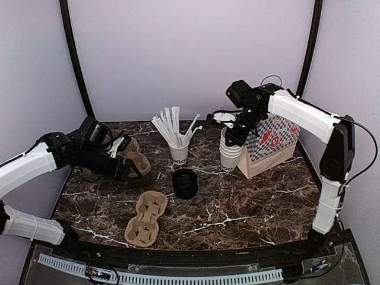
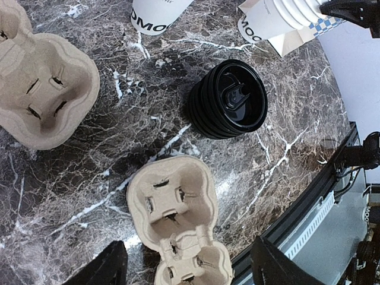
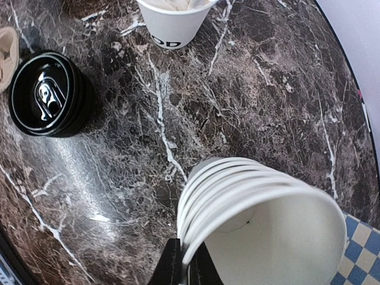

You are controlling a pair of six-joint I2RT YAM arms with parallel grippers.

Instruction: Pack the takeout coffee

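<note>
Right arm: fingers [image 3: 171, 267] are clenched on the rim of the top white paper cup [image 3: 279, 231], and the rim is seen pinched between them. The cup is seated on the stack of cups [image 1: 230, 155] at the far right of the bench [image 1: 249, 202], just beside the checked bag [image 1: 274, 141].

Left arm: fingers [image 2: 110, 267] are spread wide with nothing between them. They are held above the bench at the left, near the pulp carriers [image 1: 145, 218].

The black lids [image 1: 185, 183] are stacked mid-bench. No lid has been fitted yet.

Step judged in hand: separating one cup from the stack.

- The lift is best made slowly and straight along the stack's axis.
- The second cup should be watched, as nested paper cups are likely to cling and be dragged up.
- Sideways twist is to be avoided, since the thin rim could buckle in such a narrow pinch.
- The checked bag on the right and the cup of straws [image 1: 179, 153] on the left are to be kept clear of.
</note>
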